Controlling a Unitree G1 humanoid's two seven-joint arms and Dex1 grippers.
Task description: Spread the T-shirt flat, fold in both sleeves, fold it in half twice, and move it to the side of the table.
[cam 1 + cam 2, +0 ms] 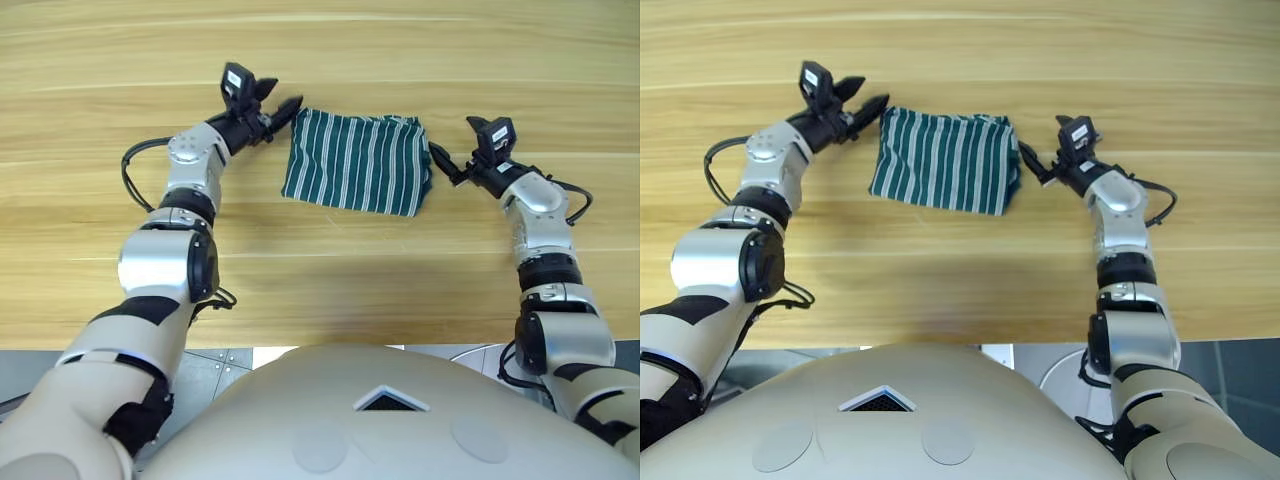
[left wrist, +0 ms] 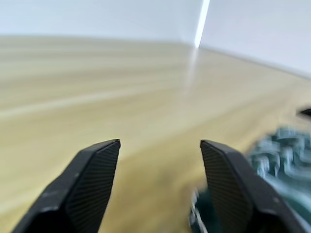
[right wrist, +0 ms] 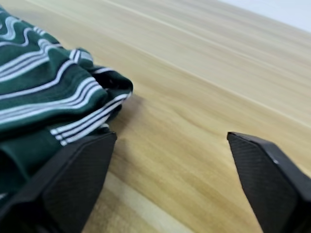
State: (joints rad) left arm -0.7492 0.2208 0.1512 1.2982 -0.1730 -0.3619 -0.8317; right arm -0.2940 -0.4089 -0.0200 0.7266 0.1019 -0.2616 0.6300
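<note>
Folded T-shirt (image 1: 358, 162) lies flat mid-tabletop (image 1: 330, 40). Left end effector (image 1: 284, 96) hangs released, fingers apart, just off the far left corner. Right end effector (image 1: 443, 165), released too, sits beside the right edge.

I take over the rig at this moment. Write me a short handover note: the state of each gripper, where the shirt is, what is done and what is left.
Left gripper: open, holding nothing, at the shirt's far left corner.
Right gripper: open, holding nothing, at the shirt's right edge.
T-shirt: a compact striped rectangle, lying on the table between the two arms.
Done: the spreading and folding look finished, since no sleeves stick out.
Left: moving the shirt to the side of the table. Neither gripper has a grasp on it yet.
</note>
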